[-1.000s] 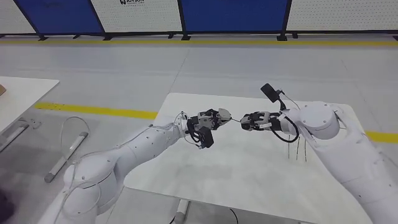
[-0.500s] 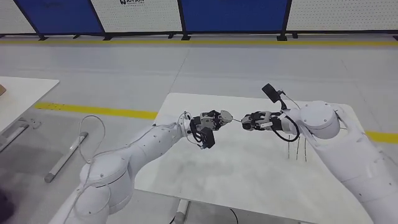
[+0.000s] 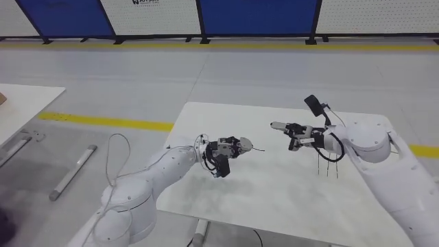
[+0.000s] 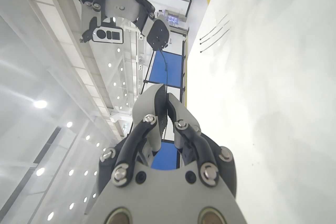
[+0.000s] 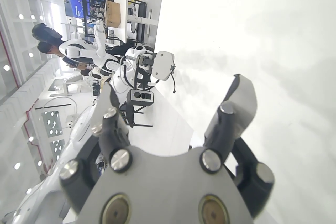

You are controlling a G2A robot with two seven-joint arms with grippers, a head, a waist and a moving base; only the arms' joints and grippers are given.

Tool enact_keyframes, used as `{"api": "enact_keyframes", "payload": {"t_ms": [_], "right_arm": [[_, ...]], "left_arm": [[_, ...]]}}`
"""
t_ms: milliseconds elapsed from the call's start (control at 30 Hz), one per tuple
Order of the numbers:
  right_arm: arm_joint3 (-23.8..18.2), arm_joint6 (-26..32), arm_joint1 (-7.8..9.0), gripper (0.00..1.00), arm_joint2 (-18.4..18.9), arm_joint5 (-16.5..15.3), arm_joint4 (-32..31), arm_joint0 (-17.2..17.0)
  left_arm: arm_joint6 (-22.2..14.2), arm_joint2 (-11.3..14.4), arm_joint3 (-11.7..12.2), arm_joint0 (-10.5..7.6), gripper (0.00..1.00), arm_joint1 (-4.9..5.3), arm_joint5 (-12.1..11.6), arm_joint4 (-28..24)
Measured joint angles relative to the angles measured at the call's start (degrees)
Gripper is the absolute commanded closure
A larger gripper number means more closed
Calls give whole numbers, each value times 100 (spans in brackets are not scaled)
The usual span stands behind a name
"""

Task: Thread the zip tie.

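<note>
You have one zip tie (image 4: 164, 64) in play. Your left gripper (image 4: 166, 90) pinches it between pressed-together fingers, above the one white table (image 3: 274, 206) at about 10 o'clock from its centre. The tie's black tail sticks out toward the other arm. Your right gripper (image 3: 276, 125) hangs near 12 o'clock, fingers spread wide, apart from the tie's tip. Three spare ties (image 3: 328, 168) lie side by side at 3 o'clock. Two white wall panels (image 3: 147, 14) behind bear dark printed logos.
</note>
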Motion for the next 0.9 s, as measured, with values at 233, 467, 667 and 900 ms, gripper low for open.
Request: {"api": "enact_keyframes", "payload": {"t_ms": [233,467,667,900], "right_arm": [[-108,9,30,0,-37,0,-16,-52],[-203,-21,63,0,-34,0,-37,-108],[-205,-20,64,0,-36,0,-40,-108],[-204,-20,64,0,-36,0,-39,-107]], "left_arm": [[-6,0,-86,-44,100,53,-53,0],[-12,0,-91,-41,100,53,-59,0],[-18,0,-30,-233,100,193,-756,0],[-6,0,-323,-514,100,586,-2057,0]]}}
